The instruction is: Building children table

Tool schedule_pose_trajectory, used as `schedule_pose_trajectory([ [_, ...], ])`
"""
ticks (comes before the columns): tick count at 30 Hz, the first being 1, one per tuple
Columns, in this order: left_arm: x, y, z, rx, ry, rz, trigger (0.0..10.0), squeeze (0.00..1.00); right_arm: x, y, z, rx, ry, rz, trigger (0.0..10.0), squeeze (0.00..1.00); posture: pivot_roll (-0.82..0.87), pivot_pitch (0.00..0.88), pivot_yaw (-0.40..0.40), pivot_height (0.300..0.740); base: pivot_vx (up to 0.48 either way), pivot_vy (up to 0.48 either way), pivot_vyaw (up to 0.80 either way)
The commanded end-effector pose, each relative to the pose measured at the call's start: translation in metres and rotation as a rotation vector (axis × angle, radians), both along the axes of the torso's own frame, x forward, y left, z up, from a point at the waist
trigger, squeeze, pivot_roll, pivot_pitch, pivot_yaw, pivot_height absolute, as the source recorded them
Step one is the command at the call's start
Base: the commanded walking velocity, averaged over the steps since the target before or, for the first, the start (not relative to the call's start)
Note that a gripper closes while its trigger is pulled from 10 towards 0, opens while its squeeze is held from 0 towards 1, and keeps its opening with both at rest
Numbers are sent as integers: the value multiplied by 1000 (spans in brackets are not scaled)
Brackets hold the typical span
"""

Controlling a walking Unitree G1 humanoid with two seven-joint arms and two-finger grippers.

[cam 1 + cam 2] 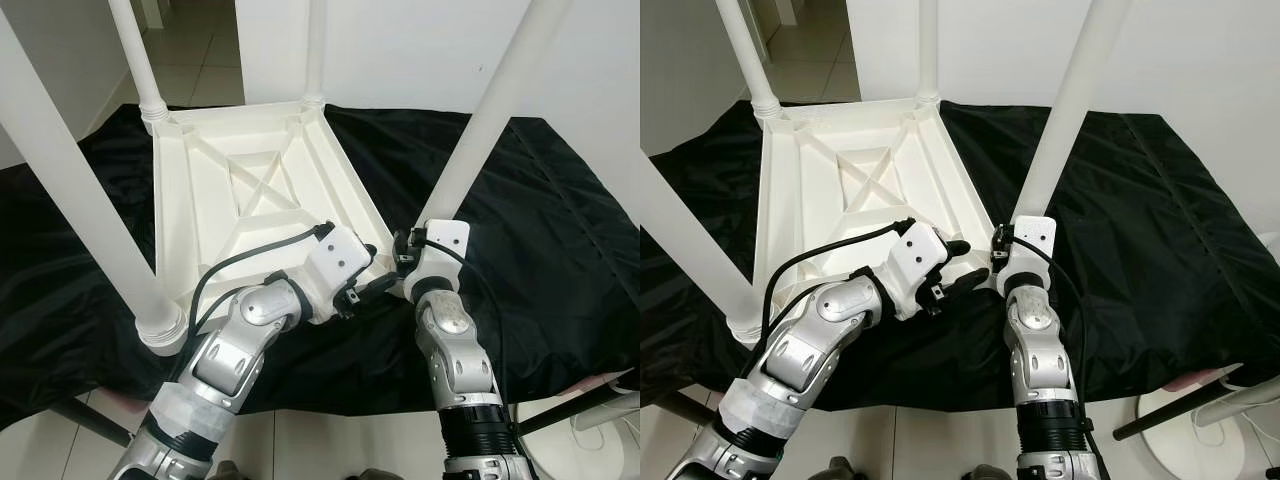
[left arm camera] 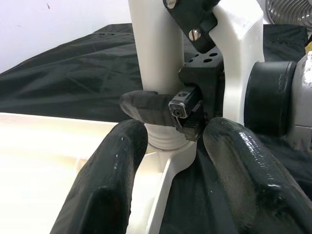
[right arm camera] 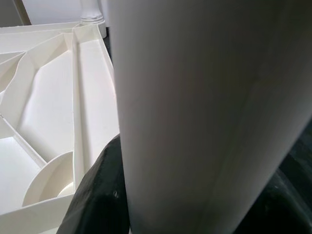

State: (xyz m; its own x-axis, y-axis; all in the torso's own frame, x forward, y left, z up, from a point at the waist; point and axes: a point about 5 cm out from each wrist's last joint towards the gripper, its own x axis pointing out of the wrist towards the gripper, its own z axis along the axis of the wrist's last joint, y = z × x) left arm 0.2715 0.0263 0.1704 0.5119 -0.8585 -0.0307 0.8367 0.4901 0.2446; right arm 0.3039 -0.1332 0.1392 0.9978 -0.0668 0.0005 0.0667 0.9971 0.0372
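The upright leg (image 1: 490, 120) is gripped near its base between the right claw (image 1: 408, 262) fingers; the left claw (image 1: 362, 290), spread wide, is held just beside that socket.

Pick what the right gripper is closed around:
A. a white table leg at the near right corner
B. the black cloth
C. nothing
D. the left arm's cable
A: the right gripper has its fingers on either side of the white table leg near its base.
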Motion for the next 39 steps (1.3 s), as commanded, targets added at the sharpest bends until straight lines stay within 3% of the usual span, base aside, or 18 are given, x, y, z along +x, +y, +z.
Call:
schedule_pose_trajectory([
  [1,2,3,-1,-2,1,28,10000,0,-3,0,-7,14,50,-23,10000,0,-39,0,-29,740,0,0,0],
  [2,2,3,-1,-2,1,28,10000,0,-3,0,-7,14,50,-23,10000,0,-39,0,-29,740,0,0,0],
  [3,3,4,0,-3,-1,33,10000,0,-3,0,-6,17,43,-19,10000,1000,-33,0,-28,740,0,0,0],
  [11,1,6,-1,0,2,36,10000,0,-6,-6,0,22,3,37,10000,1000,-40,0,-22,740,0,0,0],
  [14,0,6,-2,3,6,30,10000,0,-6,-15,2,2,-7,129,10000,1000,-44,0,-15,740,0,0,0],
  [15,0,6,-2,3,9,25,10000,0,-6,-19,2,-22,-7,187,10000,0,-43,0,-11,740,0,0,0],
  [16,-1,5,-1,3,10,18,10000,0,-5,-24,2,-43,-8,269,10000,0,-43,0,2,740,0,0,0],
  [19,-1,4,-1,3,11,14,10000,0,-5,-27,2,-56,-7,321,10000,0,-45,0,4,740,0,0,0],
  [20,-1,4,-1,10,10,7,10000,0,-6,-30,1,-109,-7,395,10000,0,-45,0,4,740,0,0,0],
  [28,3,6,0,26,-2,0,10000,0,3,-47,1,-183,18,640,10000,0,-48,0,16,740,0,0,0],
  [37,2,4,1,24,-5,-4,10000,0,11,-50,4,-216,24,705,10000,0,-43,0,12,740,0,0,0],
  [39,2,3,1,22,-5,-4,10000,0,20,-53,4,-237,41,718,10000,0,-41,0,2,740,0,0,0],
])
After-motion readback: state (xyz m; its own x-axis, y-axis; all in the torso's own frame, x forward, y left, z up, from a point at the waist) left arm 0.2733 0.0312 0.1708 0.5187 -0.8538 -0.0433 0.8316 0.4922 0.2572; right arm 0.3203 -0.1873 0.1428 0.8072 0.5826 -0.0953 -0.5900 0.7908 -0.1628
